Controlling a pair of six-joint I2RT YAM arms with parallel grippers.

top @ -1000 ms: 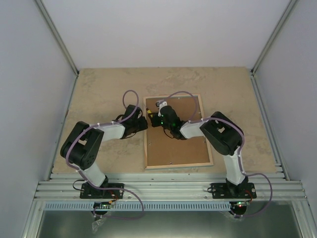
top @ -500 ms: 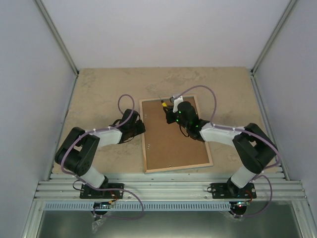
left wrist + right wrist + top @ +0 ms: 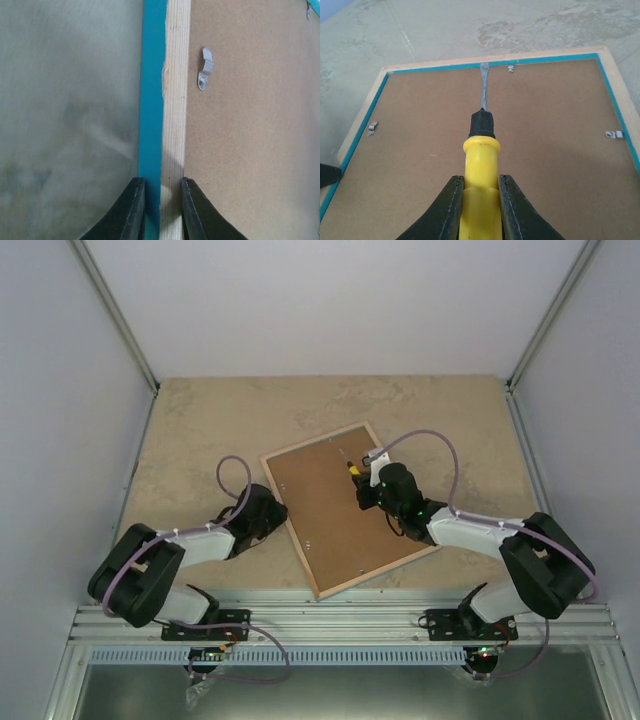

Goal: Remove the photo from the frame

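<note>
From overhead: the frame [image 3: 380,573] lies back-up and askew on the beige table [image 3: 200,420], its brown backing board [image 3: 335,530] filling the opening. The left gripper [image 3: 280,512] grips the frame's left edge. The right gripper [image 3: 366,483] hangs over the board, holding a yellow-handled screwdriver [image 3: 352,468].

Left wrist: the left gripper [image 3: 160,210], drawn narrow, pinches the frame [image 3: 175,100] rail, one finger on the turquoise side, the other on the bare wood. A metal clip [image 3: 205,75] sits on the backing board [image 3: 250,125] just beside the rail.

Right wrist: the right gripper [image 3: 481,205] is clamped on the screwdriver [image 3: 481,150] handle. The blade tip hangs in the air over the board, short of the frame's [image 3: 445,64] far rail, near a second clip [image 3: 510,68]. The backing board [image 3: 545,125] sits seated inside. The photo shows in no view.
</note>
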